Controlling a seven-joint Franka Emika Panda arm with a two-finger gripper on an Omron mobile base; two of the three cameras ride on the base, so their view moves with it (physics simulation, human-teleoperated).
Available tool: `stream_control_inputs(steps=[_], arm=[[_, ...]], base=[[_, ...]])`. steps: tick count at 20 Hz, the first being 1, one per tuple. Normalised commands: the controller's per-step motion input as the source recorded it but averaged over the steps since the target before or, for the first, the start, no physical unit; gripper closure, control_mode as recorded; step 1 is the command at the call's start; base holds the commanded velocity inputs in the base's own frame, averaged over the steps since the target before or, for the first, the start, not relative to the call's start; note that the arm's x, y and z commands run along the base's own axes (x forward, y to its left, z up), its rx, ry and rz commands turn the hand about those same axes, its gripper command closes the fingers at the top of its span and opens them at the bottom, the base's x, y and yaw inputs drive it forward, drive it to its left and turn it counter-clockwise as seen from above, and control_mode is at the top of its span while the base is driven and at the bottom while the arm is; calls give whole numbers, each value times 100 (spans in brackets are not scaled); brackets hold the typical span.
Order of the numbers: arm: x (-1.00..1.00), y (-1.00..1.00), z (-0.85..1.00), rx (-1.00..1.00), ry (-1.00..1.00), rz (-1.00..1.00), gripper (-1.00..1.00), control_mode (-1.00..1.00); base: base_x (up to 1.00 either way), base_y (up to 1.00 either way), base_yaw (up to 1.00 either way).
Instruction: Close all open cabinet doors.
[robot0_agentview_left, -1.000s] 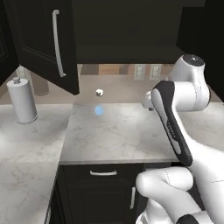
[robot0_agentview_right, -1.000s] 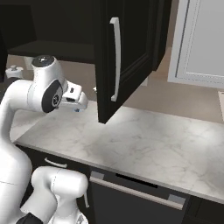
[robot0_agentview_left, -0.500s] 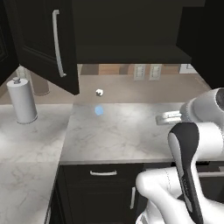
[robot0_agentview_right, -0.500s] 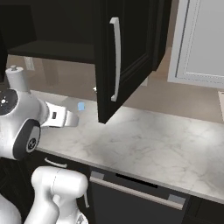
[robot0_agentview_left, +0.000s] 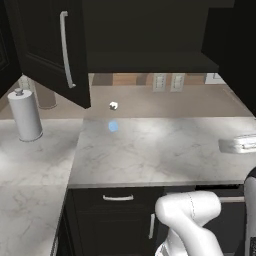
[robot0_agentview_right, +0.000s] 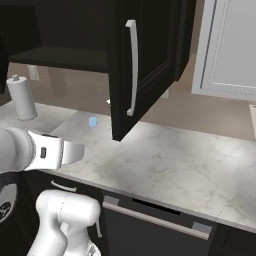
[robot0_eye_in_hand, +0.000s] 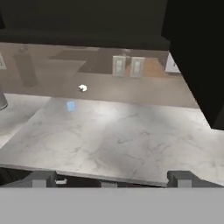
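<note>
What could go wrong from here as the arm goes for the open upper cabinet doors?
1. The right cabinet door juts out over the counter; the arm passing low beside it could clip its lower edge rather than meet its face.
2. The left cabinet door hangs open near the paper towel roll; a wide sweep there might topple the roll.
3. The gripper, open, faces the counter, so pushing needs a big reorientation.

No text, label, brand, number or sign could be read anywhere. The black cabinet doors (robot0_agentview_right: 135, 75) were plain, the marble worktop (robot0_agentview_left: 160, 155) bore no marking, and the wall plates (robot0_eye_in_hand: 127, 66) at the worktop's back edge were blank.
</note>
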Motion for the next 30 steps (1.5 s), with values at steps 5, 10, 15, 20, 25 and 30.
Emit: stream_control_inputs(steps=[5,10,15,20,25,30], arm=[[-95,-28,0,-2,-29,-2,-100,-100],[-75,-52,0,0,-23,0,-100,-100],[-40,-71,0,0,-21,0,-100,-100],[-18,-77,0,0,-18,3,-100,-100],[6,-61,2,0,-17,9,-100,-100],[30,-44,18,0,-11,12,-100,-100]], base=[[0,0,0],[0,0,0],[0,0,0],[0,0,0],[0,0,0],[0,0,0]])
